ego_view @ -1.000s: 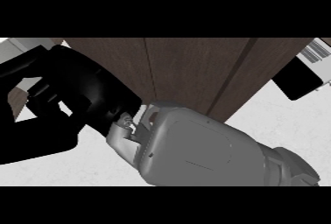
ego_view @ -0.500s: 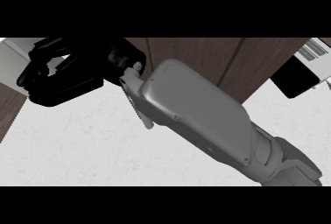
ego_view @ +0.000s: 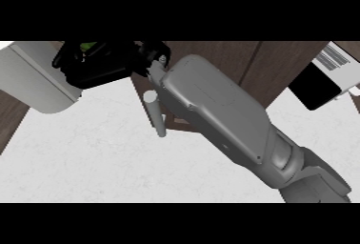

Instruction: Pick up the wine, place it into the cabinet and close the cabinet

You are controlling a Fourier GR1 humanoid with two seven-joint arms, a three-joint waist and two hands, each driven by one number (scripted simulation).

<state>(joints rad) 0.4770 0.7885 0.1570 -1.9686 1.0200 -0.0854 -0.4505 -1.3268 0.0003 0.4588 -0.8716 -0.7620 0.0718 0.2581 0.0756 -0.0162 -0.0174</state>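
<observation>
Right hand [ego_view: 105,64] is up at the top left of the view, black fingers curled round something with a flash of green [ego_view: 88,46] showing through: that looks like the wine bottle, mostly hidden inside the grasp. It hangs in front of the pale cabinet [ego_view: 38,81], with the dark wood panel [ego_view: 232,62] just behind the grey forearm [ego_view: 218,119]. A bottle like this should be heavy for its size, rigid, smooth and breakable, so I'd want the hold wrapped round the body rather than the thin neck, and kept upright. A grey bar handle [ego_view: 155,114] stands just below the hand. Left hand isn't showing
</observation>
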